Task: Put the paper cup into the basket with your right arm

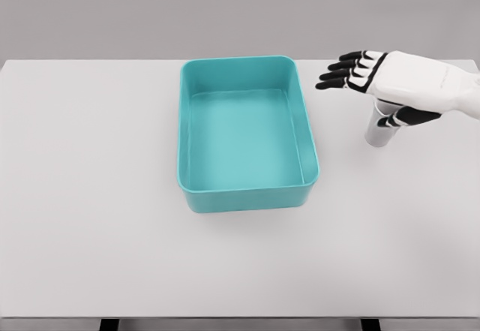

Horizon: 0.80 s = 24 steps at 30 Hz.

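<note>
The teal basket (pixel 247 134) stands at the middle of the frame on the white surface (pixel 90 196), rectangular w/ rounded corners, open side up, and nothing lies inside it. The paper cup (pixel 377 130) is at the right of the frame, upright on the surface, near the basket's right wall but apart from it – only its lower part shows, because the right hand (pixel 397 83) covers its top. This hand comes in from the right edge of the frame, white w/ black fingers (pixel 341 72). The four fingers are stretched out flat toward the left, spread a little, above the cup and not curled around it. The thumb lies lower, beside the cup's upper part on the right side; I cannot tell if it touches the cup or not. So the hand is released, not grasping – the cup stands by itself on the surface, outside the basket.
</note>
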Available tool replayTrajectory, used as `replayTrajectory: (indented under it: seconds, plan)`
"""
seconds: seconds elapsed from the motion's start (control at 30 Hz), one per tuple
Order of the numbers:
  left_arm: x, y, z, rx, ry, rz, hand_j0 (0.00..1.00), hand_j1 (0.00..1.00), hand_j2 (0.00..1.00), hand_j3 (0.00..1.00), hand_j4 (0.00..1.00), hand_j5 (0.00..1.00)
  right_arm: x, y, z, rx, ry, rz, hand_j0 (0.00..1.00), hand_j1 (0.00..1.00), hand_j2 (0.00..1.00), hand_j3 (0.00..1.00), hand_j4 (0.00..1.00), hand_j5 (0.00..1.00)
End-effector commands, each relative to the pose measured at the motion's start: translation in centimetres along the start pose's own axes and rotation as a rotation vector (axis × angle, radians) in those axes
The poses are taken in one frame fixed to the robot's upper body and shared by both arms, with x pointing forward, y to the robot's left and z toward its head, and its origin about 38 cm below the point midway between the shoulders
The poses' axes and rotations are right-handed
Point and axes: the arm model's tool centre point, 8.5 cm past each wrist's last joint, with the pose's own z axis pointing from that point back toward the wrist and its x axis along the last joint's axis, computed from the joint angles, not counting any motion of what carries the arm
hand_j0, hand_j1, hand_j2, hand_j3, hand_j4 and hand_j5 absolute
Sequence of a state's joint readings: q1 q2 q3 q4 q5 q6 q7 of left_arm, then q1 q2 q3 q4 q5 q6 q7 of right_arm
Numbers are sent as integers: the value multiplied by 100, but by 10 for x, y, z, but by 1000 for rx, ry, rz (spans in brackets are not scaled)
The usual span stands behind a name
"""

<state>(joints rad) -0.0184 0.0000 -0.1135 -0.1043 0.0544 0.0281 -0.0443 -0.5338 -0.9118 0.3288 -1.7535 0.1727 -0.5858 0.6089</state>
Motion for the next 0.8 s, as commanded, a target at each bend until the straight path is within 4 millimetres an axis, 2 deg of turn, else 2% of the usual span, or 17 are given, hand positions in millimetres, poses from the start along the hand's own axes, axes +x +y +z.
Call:
replayTrajectory:
  seconds: [0.0, 0.1, 0.17, 0.23, 0.27, 0.37, 0.47, 0.53, 0.6, 0.63, 0.77]
  plan:
    - [0, 0, 0, 0, -1, 1, 100, 100, 100, 100, 100, 100, -1, -3, 2, -5, 3, 4, 100, 100, 100, 100, 100, 100]
    - [0, 0, 0, 0, -1, 1, 100, 100, 100, 100, 100, 100, 0, 2, 2, -8, 4, -9, 100, 100, 100, 100, 100, 100]
    - [0, 0, 0, 0, 1, 1, 100, 100, 100, 100, 100, 100, -3, -3, 6, -21, 20, 0, 100, 100, 100, 100, 100, 100]
    - [0, 0, 0, 0, 1, -1, 100, 100, 100, 100, 100, 100, -10, -24, 21, -102, 67, 15, 100, 100, 100, 100, 100, 100]
    - [0, 0, 0, 0, 0, -1, 100, 100, 100, 100, 100, 100, -12, -24, 24, -150, 77, -7, 100, 100, 100, 100, 100, 100]
    - [0, 0, 0, 0, 0, -1, 100, 100, 100, 100, 100, 100, -19, -14, 39, -237, 96, -164, 100, 100, 100, 100, 100, 100]
    - [0, 0, 0, 0, 1, -1, 100, 100, 100, 100, 100, 100, -27, -7, 55, -359, 61, -394, 100, 100, 100, 100, 100, 100]
    - [0, 0, 0, 0, -1, 1, 100, 100, 100, 100, 100, 100, -32, 5, 62, -401, 81, -525, 100, 100, 100, 100, 100, 100]
    - [0, 0, 0, 0, -1, 1, 100, 100, 100, 100, 100, 100, -32, 26, 54, -434, 89, -647, 100, 100, 100, 100, 100, 100]
    - [0, 0, 0, 0, -1, 1, 100, 100, 100, 100, 100, 100, -33, 31, 54, -438, 97, -667, 100, 100, 100, 100, 100, 100]
    - [0, 0, 0, 0, 1, -1, 100, 100, 100, 100, 100, 100, -45, 75, 70, -552, 216, -948, 100, 100, 100, 100, 100, 100]
